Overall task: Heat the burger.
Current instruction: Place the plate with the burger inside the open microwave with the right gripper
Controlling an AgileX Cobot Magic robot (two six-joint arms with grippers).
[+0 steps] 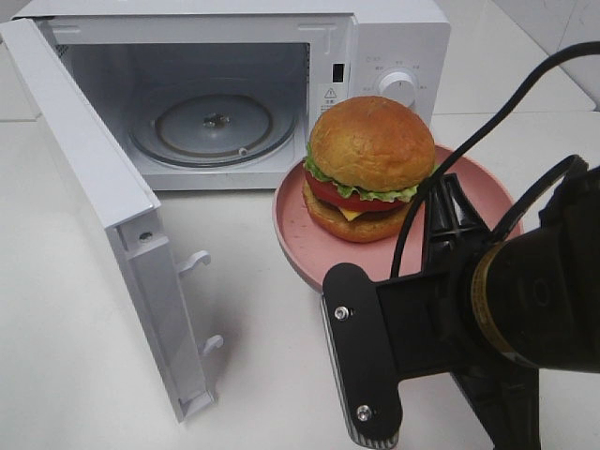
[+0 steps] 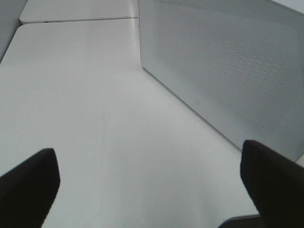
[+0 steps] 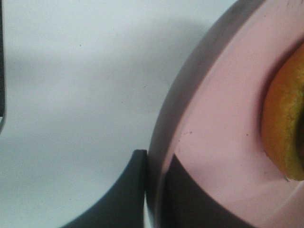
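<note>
The burger (image 1: 370, 169) has a golden bun, lettuce, tomato and cheese, and sits on a round pink plate (image 1: 300, 234) just right of the microwave's opening. My right gripper (image 1: 441, 230) is shut on the plate's near rim. In the right wrist view one dark finger lies over the plate (image 3: 213, 142) and the other outside the rim, right gripper (image 3: 152, 190), with the burger's bun (image 3: 287, 128) at the edge. My left gripper (image 2: 152, 190) is open and empty, its fingertips (image 2: 28, 185) wide apart over bare table.
The white microwave (image 1: 394, 37) stands at the back with its door (image 1: 103, 197) swung wide to the left. A glass turntable (image 1: 214, 127) lies inside the cavity. The left wrist view faces the door's perforated panel (image 2: 228, 71). A black cable (image 1: 487, 122) arcs over the plate.
</note>
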